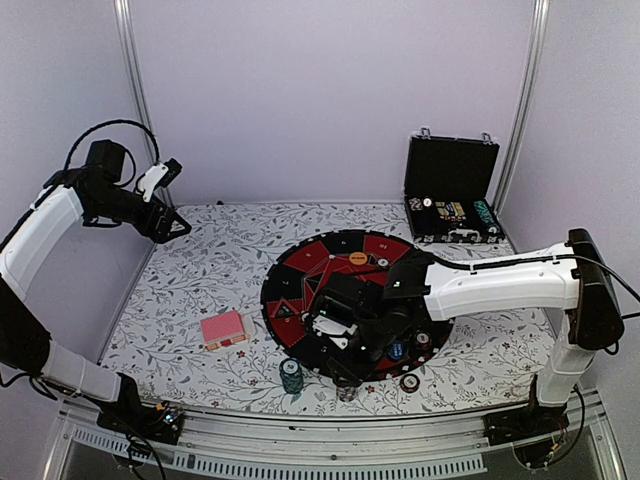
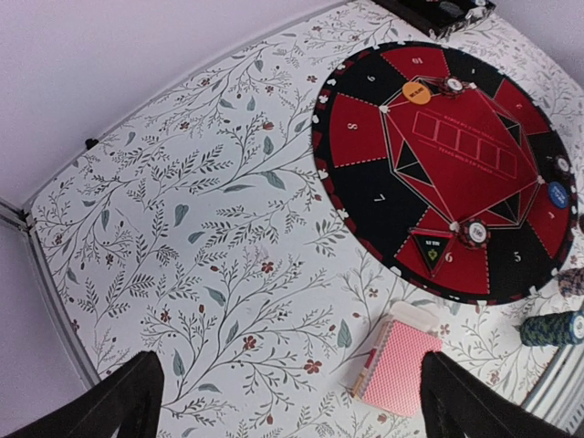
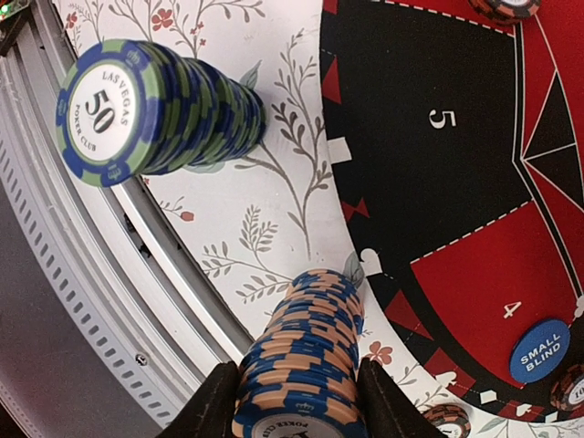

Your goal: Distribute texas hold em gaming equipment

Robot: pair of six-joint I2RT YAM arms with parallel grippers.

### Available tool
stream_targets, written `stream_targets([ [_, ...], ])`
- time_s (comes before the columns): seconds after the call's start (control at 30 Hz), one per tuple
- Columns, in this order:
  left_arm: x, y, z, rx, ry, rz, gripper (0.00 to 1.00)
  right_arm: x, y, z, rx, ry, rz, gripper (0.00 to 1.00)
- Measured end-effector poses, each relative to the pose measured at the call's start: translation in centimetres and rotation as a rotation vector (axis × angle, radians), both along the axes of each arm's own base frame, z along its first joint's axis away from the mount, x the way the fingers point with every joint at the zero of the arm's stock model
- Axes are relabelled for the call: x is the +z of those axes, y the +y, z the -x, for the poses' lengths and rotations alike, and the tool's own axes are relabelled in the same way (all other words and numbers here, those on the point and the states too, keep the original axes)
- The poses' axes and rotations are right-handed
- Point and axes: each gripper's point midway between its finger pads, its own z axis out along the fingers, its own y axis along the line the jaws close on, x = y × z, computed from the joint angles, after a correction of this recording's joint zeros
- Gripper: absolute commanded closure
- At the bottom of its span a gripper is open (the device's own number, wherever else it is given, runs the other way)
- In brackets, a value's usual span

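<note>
Gripper status comes first. We find the right gripper (image 3: pixel 297 388) part-way closed around the blue-and-tan chip stack (image 3: pixel 306 333). One of its fingers (image 3: pixel 214 411) lies against each side of the stack with no gap visible, so we read it as gripping the stack. The stack stands on the flowered table (image 3: pixel 274 201), just off the edge of the round mat (image 3: pixel 438 182).

Ahead of the fingertips and to their left stands the green-and-blue chip stack (image 3: pixel 160 109), well apart from the fingers, its top chip marked 50. To the right of the fingers, on a red field of the mat, lies the blue disc (image 3: pixel 540 349) lettered SMALL BLIND.

The left gripper (image 2: pixel 292 411) hangs high over the table with its jaws spread wide. It holds nothing and touches nothing. Below it, nearer the finger at the right of its view, lies the card deck (image 2: pixel 399 365), pink-red back up.

We count two chip stacks, one card deck, one blue disc and one orange disc (image 2: pixel 417 92). In the left wrist view we also count three single chips (image 2: pixel 474 233) on the mat.
</note>
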Motion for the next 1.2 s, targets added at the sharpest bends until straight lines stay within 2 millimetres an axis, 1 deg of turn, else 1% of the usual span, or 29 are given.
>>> stream_targets([
  [0.13,0.0,0.0,0.0,-0.001,-0.001,-0.001,0.00,0.0,0.0,-0.2,-0.006,-0.010,0.003,0.73],
  [0.27,0.0,0.0,0.0,-0.001,-0.001,-0.002,0.00,0.0,-0.1,-0.3,-0.006,-0.015,0.004,0.78],
  [0.5,0.1,0.0,0.0,-0.001,-0.004,-0.002,0.00,0.3,-0.4,-0.8,-0.018,-0.046,0.018,0.79],
  [0.63,0.2,0.0,-0.1,-0.002,-0.006,-0.001,0.00,1.1,-0.6,-2.0,-0.047,-0.061,0.008,0.81],
  [0.73,0.3,0.0,-0.1,-0.001,-0.007,-0.002,0.00,2.2,-1.0,-3.5,-0.084,-0.071,-0.015,0.81],
  [0.87,0.4,0.0,0.0,-0.001,-0.008,-0.002,0.00,4.1,-1.9,-6.6,-0.159,-0.093,-0.059,0.82],
  [0.93,0.4,0.0,0.0,-0.002,-0.007,-0.001,0.00,5.0,-2.5,-8.7,-0.206,-0.107,-0.080,0.82],
  [0.97,0.4,0.0,0.0,-0.002,-0.007,-0.001,0.00,5.3,-2.6,-9.3,-0.216,-0.116,-0.088,0.82],
  [1.0,0.4,0.0,0.0,-0.002,-0.006,-0.001,0.00,5.5,-3.4,-11.0,-0.255,-0.129,-0.088,0.82],
  [1.2,0.4,0.0,0.0,-0.002,-0.006,-0.001,0.00,6.9,-7.3,-18.9,-0.426,-0.201,-0.105,0.83],
])
